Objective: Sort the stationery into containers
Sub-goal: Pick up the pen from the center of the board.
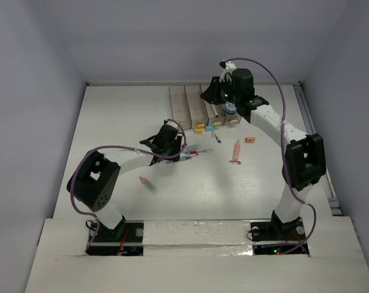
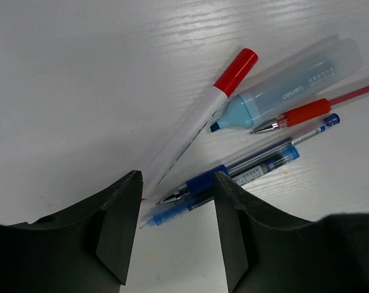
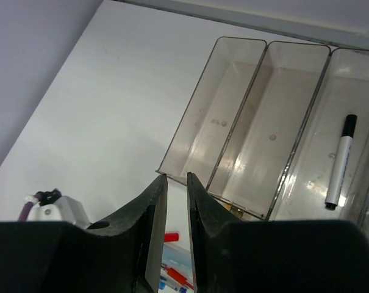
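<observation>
My left gripper [image 2: 175, 180] is open and low over the table. The tips of two blue pens [image 2: 233, 174] lie between its fingers. Beside them lie a red-capped white marker [image 2: 196, 119], a pale blue highlighter [image 2: 294, 82] and a red pen [image 2: 306, 111]. In the top view this pile [image 1: 189, 151] is just right of the left gripper [image 1: 174, 148]. My right gripper [image 3: 177, 178] hangs above the row of containers [image 3: 233, 110], its jaws a narrow gap apart with nothing between them. A black-white marker [image 3: 341, 162] lies in the third bin.
Small yellow-orange erasers [image 1: 199, 128] and a blue-white roll [image 1: 231, 108] sit at the bins' near ends. A pink stick [image 1: 236, 151], a small orange piece [image 1: 250, 140] and a short blue item [image 1: 218, 138] lie mid-table. An orange-tipped stick [image 1: 147, 183] lies near the left arm.
</observation>
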